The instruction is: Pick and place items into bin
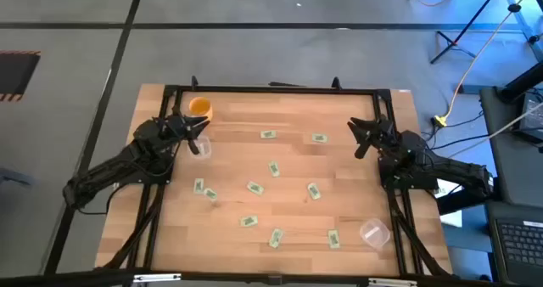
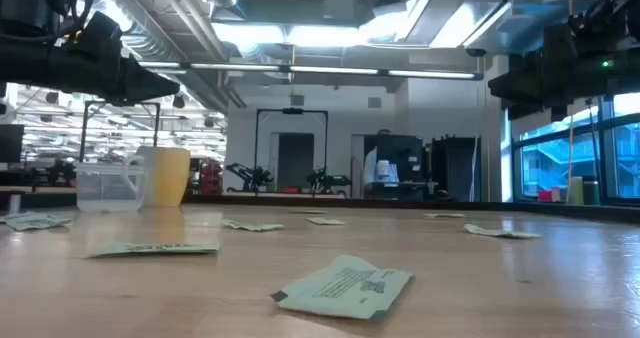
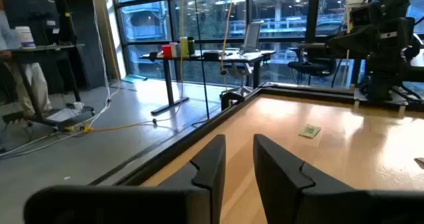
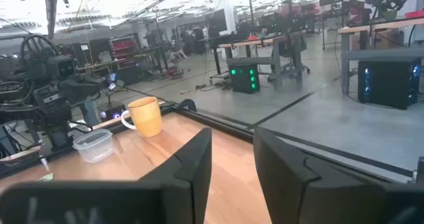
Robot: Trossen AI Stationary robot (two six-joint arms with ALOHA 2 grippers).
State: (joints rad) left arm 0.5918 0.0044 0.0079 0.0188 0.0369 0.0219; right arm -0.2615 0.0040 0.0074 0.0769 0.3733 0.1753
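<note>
Several small light green packets lie flat and scattered on the wooden table, such as one (image 1: 268,135), one (image 1: 254,187) and one (image 1: 333,239). The low view shows a packet up close (image 2: 345,288), and the left wrist view shows another (image 3: 309,131). My left gripper (image 1: 198,131) hovers open over the table's far left, beside the orange cup (image 1: 199,107). My right gripper (image 1: 360,139) hovers open over the far right part. Both sets of fingers stand slightly apart with nothing between them (image 3: 238,161) (image 4: 232,161).
A clear plastic container (image 1: 201,147) stands just near my left gripper, also visible beside the cup (image 4: 146,116) as the container (image 4: 93,144). A second clear container (image 1: 374,232) sits at the near right corner. A black frame (image 1: 271,89) borders the table.
</note>
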